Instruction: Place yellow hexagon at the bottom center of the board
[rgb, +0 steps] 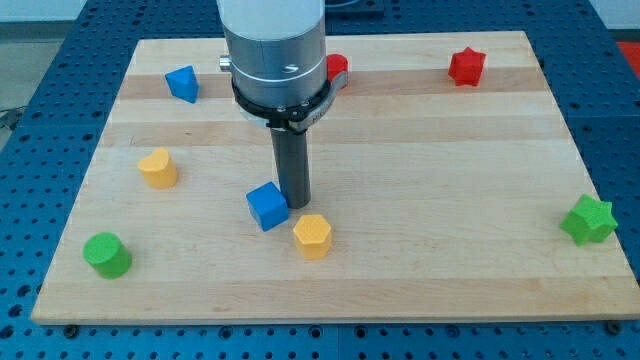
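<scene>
My tip (297, 205) is resting on the wooden board (420, 250), just beside the blue cube (267, 206) and just above the yellow hexagon (312, 236); I am carrying no jaws, only a rod; the hexagon is sitting left of the board's bottom centre

Light wooden bench (420, 160) on a blue perforated surface (40, 120). Beside my tip (296, 205): blue cube (267, 206) at the view's left, yellow hexagon (312, 236) just below.
</scene>
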